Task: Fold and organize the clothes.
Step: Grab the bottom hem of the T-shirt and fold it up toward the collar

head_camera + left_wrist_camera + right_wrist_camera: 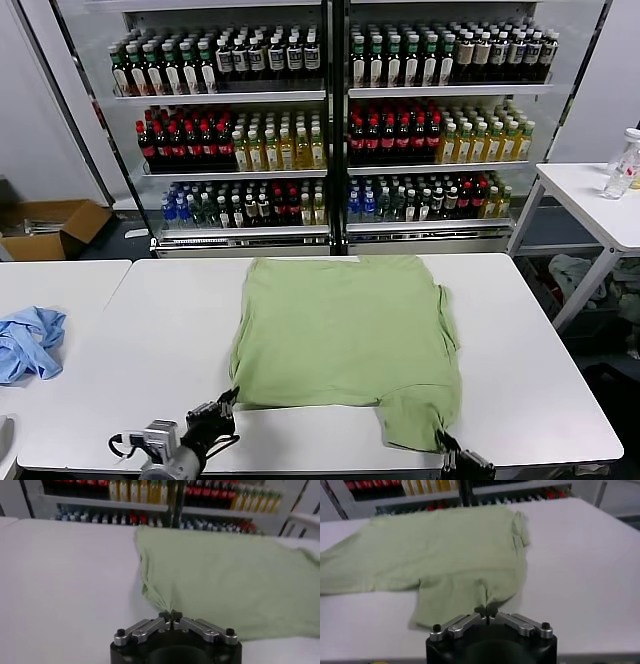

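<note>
The light green T-shirt (345, 335) lies spread on the white table (150, 330), its near right sleeve hanging toward the front edge. My left gripper (228, 398) is shut on the shirt's near left corner; in the left wrist view (170, 614) the fabric (225, 570) puckers into the closed tips. My right gripper (443, 438) is shut on the near right sleeve edge; in the right wrist view (486, 613) the cloth (450, 555) gathers between the closed tips.
A light blue garment (30, 342) lies on the adjoining table at the left. A drinks cooler with bottle shelves (330, 120) stands behind the table. A side table with a bottle (622, 165) is at the right, a cardboard box (45, 228) on the floor at left.
</note>
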`<act>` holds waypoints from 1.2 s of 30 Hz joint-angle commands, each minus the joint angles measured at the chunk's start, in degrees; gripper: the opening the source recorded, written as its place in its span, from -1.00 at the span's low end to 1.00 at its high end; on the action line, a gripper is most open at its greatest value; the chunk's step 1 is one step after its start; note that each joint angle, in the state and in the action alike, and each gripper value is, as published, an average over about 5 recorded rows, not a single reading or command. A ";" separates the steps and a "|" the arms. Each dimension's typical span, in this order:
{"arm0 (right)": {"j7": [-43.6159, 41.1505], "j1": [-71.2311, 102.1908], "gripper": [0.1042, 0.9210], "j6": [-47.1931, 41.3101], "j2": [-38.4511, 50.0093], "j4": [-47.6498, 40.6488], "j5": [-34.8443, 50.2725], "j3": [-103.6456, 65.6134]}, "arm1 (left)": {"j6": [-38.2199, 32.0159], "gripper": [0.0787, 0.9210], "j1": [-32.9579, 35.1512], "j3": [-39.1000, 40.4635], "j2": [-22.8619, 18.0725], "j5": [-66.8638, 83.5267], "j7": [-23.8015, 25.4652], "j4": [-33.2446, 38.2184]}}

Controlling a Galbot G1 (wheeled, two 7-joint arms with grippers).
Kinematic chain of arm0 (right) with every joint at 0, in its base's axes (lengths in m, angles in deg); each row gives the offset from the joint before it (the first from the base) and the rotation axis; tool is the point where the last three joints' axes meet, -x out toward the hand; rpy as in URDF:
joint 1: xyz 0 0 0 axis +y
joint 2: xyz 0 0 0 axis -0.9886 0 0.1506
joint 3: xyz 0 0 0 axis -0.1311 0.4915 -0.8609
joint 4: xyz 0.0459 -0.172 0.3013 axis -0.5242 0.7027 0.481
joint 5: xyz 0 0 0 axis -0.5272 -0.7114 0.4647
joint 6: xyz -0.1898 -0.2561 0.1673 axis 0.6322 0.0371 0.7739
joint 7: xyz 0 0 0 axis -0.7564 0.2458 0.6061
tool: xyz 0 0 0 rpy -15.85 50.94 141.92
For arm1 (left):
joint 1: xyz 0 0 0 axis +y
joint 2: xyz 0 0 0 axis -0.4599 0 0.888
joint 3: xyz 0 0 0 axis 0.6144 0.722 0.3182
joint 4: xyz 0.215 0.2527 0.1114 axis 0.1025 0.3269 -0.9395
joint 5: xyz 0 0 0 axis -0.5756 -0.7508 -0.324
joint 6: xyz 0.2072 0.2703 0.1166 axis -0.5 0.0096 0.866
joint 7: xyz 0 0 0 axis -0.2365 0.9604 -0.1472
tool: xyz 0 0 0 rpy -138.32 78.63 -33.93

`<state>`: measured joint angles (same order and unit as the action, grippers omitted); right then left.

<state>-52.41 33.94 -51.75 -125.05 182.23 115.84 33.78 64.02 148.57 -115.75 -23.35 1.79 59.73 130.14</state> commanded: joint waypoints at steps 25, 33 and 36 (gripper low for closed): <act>-0.29 -43.31 -1.00 0.81 4.97 -32.37 -3.54 14.62 | -6.94 -0.99 -29.94 8.98 4.27 8.47 2.70 -26.05; -3.42 -45.23 -0.69 -0.40 3.15 -32.91 -10.79 17.58 | -6.21 -0.82 -28.59 9.26 4.26 7.45 2.71 -25.40; -4.34 -43.42 -0.48 -0.55 2.77 -31.84 -14.81 17.78 | -6.18 -0.61 -26.77 8.50 4.17 7.43 2.66 -23.09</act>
<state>-55.13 -5.28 -51.74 -121.75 153.43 104.74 48.68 57.96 123.56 -108.89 -18.99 10.53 62.33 109.23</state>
